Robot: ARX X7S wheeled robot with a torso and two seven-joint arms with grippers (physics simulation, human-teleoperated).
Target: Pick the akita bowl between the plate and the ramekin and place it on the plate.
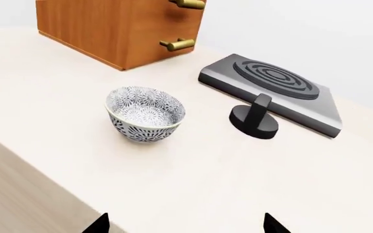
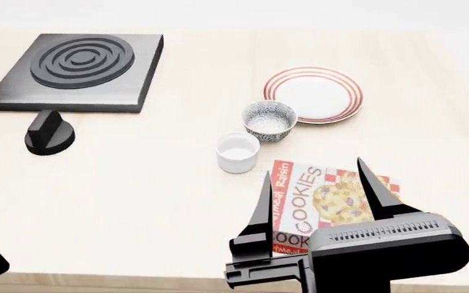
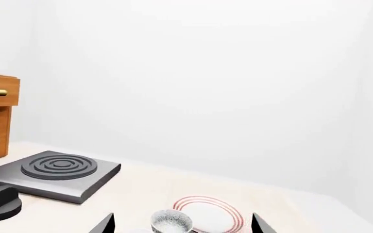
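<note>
The akita bowl (image 2: 270,120), speckled grey outside and pale inside, stands between the red-ringed white plate (image 2: 314,94) and the plain white ramekin (image 2: 239,152). My right gripper (image 2: 314,174) is open and hovers nearer to me than these, above a cookie box, holding nothing. In the right wrist view the bowl (image 3: 171,222) and plate (image 3: 209,213) lie ahead, between the spread fingers of the right gripper (image 3: 183,225). My left gripper (image 1: 186,225) is open and empty, far off to the left.
A cookie box (image 2: 332,204) lies under the right gripper. A black hob (image 2: 80,70) and its knob (image 2: 49,133) sit at the left. The left wrist view shows another patterned bowl (image 1: 145,113) near a wooden drawer box (image 1: 118,29) and the table edge.
</note>
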